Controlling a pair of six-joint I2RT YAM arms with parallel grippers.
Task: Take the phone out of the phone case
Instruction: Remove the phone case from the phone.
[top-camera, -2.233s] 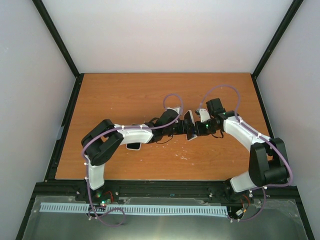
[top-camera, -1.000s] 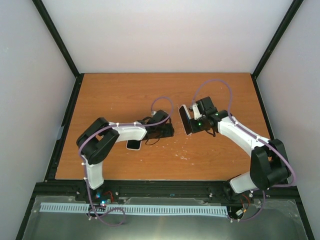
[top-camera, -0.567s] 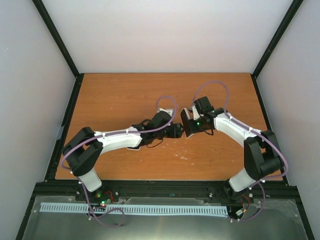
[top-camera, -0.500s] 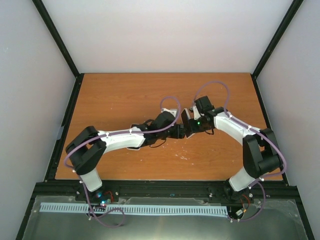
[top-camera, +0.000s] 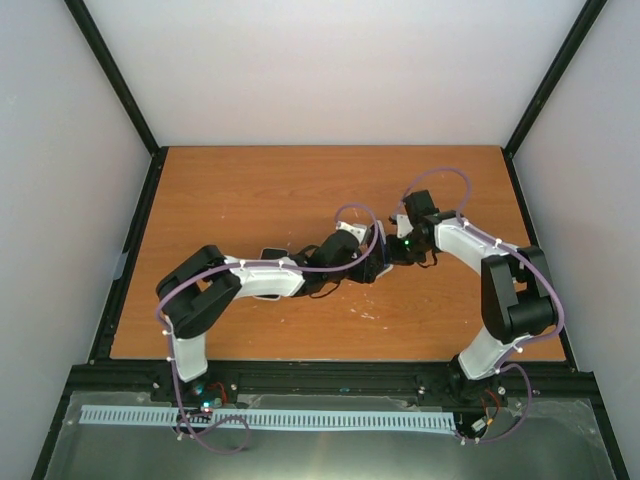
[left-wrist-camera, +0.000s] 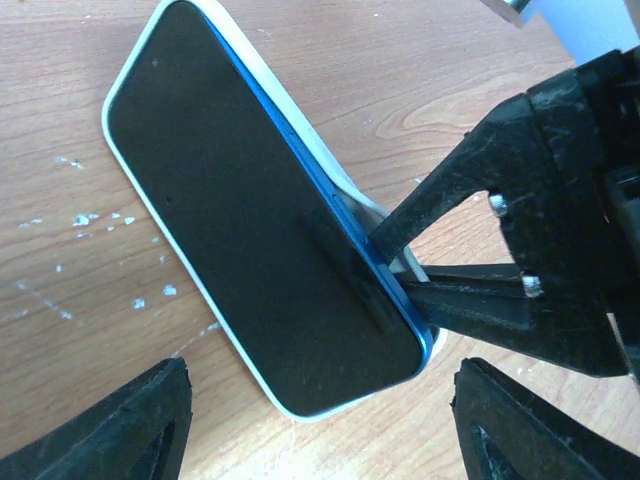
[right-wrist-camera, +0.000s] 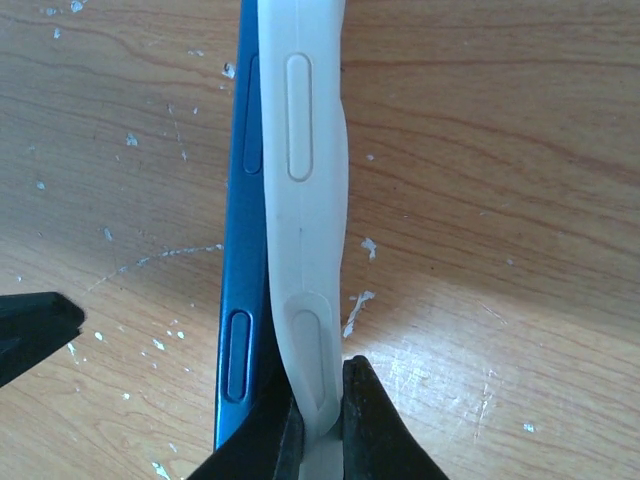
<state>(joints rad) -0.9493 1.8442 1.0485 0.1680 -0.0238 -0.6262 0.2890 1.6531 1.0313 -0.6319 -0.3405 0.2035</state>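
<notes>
The right gripper (right-wrist-camera: 320, 415) is pinching the white case (right-wrist-camera: 302, 150) tight by its edge. The blue phone (left-wrist-camera: 250, 230) is sticking partly out of it, near the middle of the table (top-camera: 250, 190). The left gripper (left-wrist-camera: 320, 415) is hanging wide open just beside the phone, holding nothing.

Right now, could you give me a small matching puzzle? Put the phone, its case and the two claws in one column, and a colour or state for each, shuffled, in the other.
Things:
1. phone
2. case
3. left claw
4. right claw

Descriptions:
A. shut on the case's edge
B. blue side, black face
C. open, holding nothing
D. white

Pairs: 1-B, 2-D, 3-C, 4-A
</notes>
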